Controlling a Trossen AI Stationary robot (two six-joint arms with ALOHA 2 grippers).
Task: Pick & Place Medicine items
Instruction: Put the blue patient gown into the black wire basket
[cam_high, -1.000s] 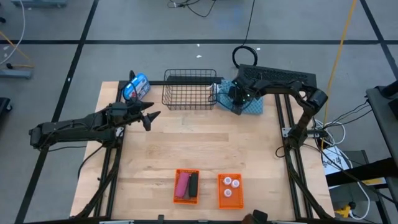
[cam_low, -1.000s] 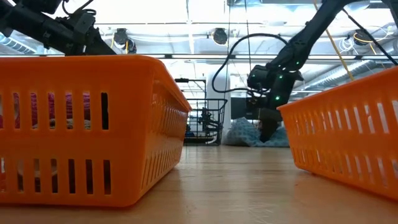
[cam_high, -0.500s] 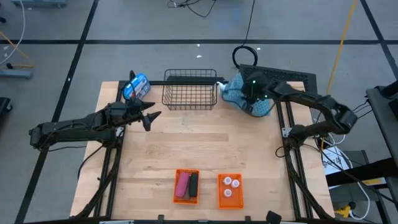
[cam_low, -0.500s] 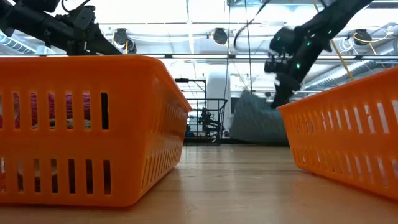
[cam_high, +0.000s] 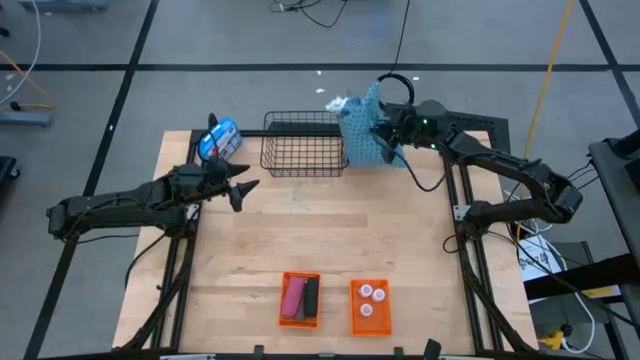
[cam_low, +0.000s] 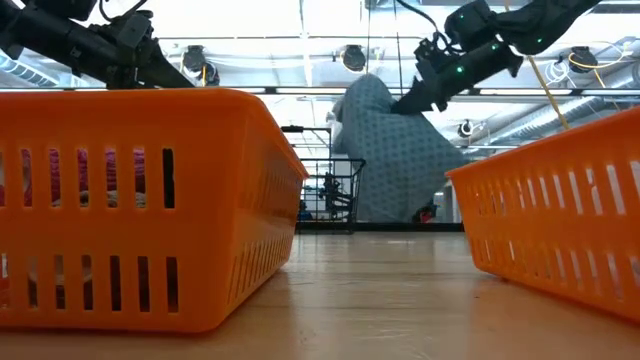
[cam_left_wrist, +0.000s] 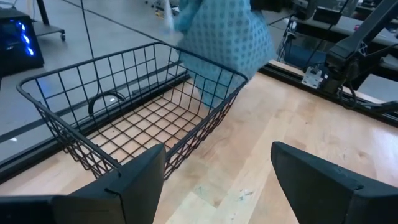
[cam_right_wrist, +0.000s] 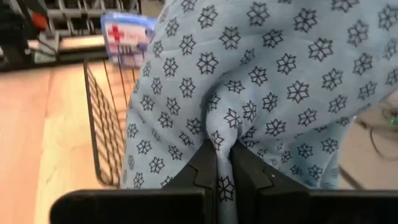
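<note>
The table (cam_high: 330, 240) is pale, smooth wood with a faint grain, framed by dark metal rails.

A soft blue cloth (cam_high: 358, 130) printed with small dark star shapes hangs in loose folds, lifted off the table at its far edge. The right gripper (cam_right_wrist: 224, 163) is pressed together on a pinch of this cloth, the fabric bunched between its two dark fingers. In the low view the cloth (cam_low: 395, 155) drapes down like a tent below that gripper (cam_low: 412, 98).

Just beside the cloth stands a black wire basket (cam_high: 305, 145), rectangular, with an open grid of thin rods; nothing can be seen in it. The cloth hangs against its right end.

At the table's far left corner, next to the basket, lies a blue-and-white package (cam_high: 219, 139) with a red cross mark.

Two small orange plastic trays with slotted walls sit side by side at the near edge. The left tray (cam_high: 299, 299) holds the oblong pieces: a pink one (cam_high: 293, 298) and a black one (cam_high: 311, 295) lie together; the brown one cannot be made out. The right tray (cam_high: 368, 305) holds three tiny white round bottles (cam_high: 369, 297).

The left gripper (cam_high: 243, 190) hovers spread and empty over the table's left side, near the basket, well apart from the trays.
</note>
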